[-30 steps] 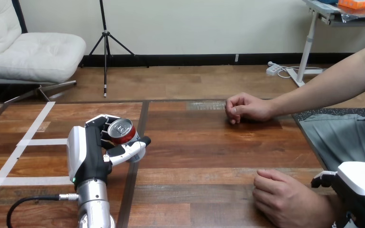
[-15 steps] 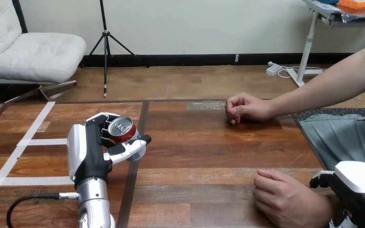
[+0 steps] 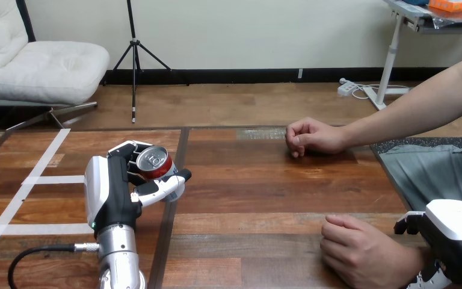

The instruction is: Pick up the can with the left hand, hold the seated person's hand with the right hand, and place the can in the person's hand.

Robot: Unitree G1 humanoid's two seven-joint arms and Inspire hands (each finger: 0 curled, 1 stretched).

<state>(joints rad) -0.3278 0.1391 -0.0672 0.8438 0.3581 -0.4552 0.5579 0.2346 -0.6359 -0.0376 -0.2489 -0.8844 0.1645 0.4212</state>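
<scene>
The can (image 3: 154, 161) is clamped in the left robot hand (image 3: 115, 189), with the fingers wrapped behind it and the thumb curled across its front. It is held at the left of the surface (image 3: 264, 192), with its silver top tipped towards the camera. Compared with a second ago, the can has been kept almost still. Whether its base is fully clear of the surface cannot be told.

The right robot hand (image 3: 460, 232) is seen at the lower right corner, just beside the wrist of the person's nearer hand (image 3: 361, 254). Its white shell has been shifted slightly away from the robot over the last second, yet no contact with the person can be made out. The hand is held mostly open.

The person's nearer hand is rested knuckles-up on the surface, loosely closed, and has not been moved. The person's farther hand (image 3: 310, 136) is likewise kept as a loose fist, well apart from the can.

The pick-up is therefore judged nearly done, while the hold on the person's hand and the handover are not yet begun. A palm would have to be turned up before the can could be received
</scene>
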